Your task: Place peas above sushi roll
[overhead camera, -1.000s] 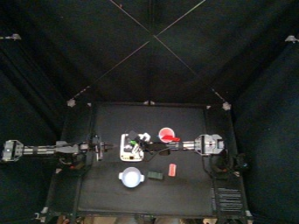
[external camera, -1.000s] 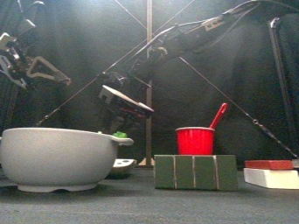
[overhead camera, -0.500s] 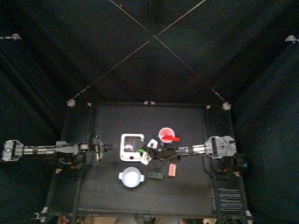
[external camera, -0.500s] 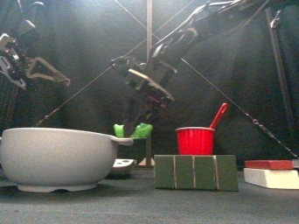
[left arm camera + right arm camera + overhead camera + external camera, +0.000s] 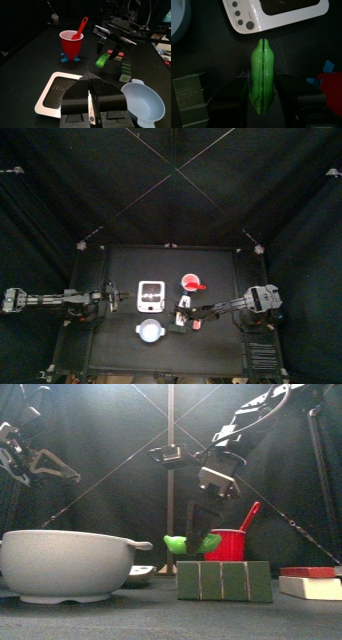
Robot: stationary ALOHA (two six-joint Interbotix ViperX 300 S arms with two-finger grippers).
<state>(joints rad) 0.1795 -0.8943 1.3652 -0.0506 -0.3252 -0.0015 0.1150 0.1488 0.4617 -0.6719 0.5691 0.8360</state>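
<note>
The peas, a bright-green pod, hang just behind the dark green block of the sushi roll, at its left end. My right gripper is shut on the pod from above. Its wrist view shows the peas upright between the jaws, with the sushi roll off to one side. The left wrist view also catches the peas beside the sushi roll. My left gripper is shut on nothing and hangs just left of the white tray, at the table's left.
A grey-blue bowl stands front left, with the white tray behind it. A red cup holding a red spoon is behind the sushi roll. A red and white block lies at the front right.
My right gripper has carried the peas from over the tray, rightward and toward the front, to just behind the sushi roll. The left arm has not moved.
</note>
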